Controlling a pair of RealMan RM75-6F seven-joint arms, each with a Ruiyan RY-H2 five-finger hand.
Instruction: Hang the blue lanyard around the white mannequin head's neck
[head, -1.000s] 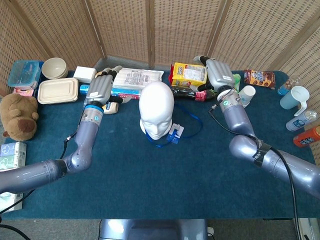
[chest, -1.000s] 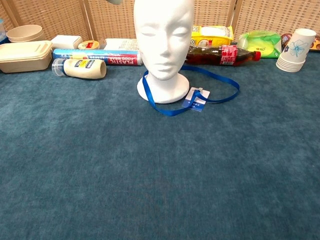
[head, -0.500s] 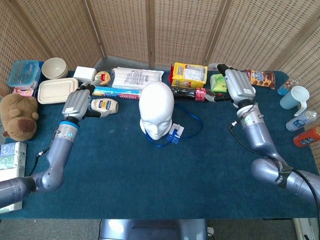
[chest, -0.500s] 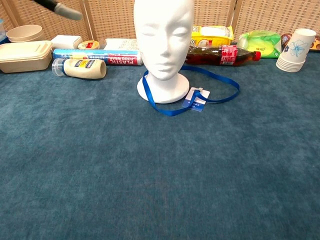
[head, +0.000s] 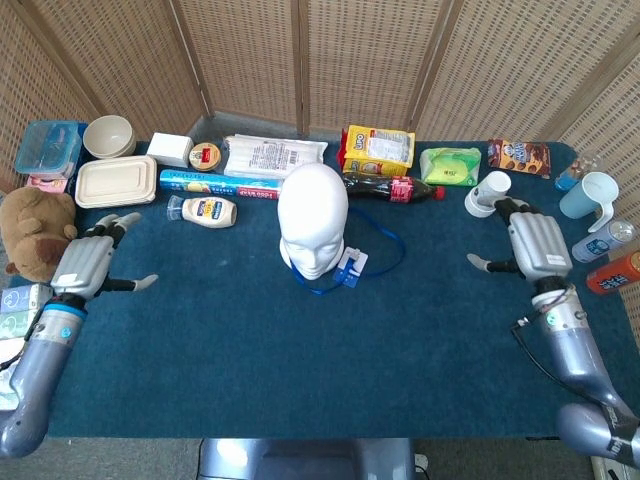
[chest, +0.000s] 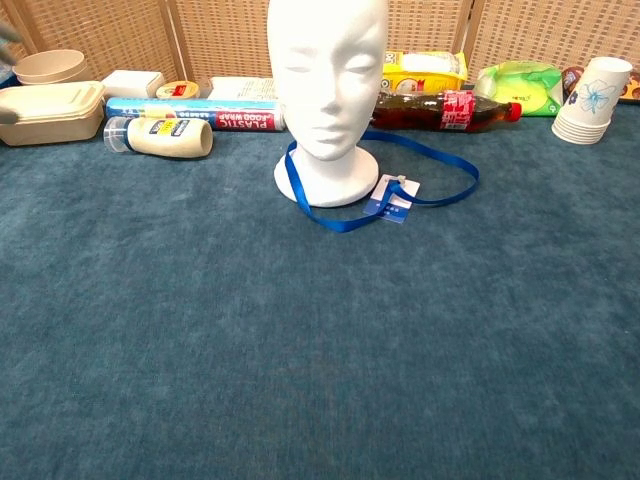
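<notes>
Holding both hands out wide of the white mannequin head (head: 313, 222), well apart from it. My left hand (head: 88, 265) hovers far to its left, near the brown teddy bear (head: 35, 232), fingers spread, gripping nothing. My right hand (head: 534, 247) hovers far to its right, just in front of the stack of paper cups (head: 487, 192), fingers apart, empty. The blue lanyard (chest: 420, 180) loops around the head's base and trails out on the blue tablecloth (chest: 320, 350) to the head's right; its badge (chest: 391, 197) lies flat just to the right of the base. A cola bottle (chest: 440, 108) lies behind the head.
</notes>
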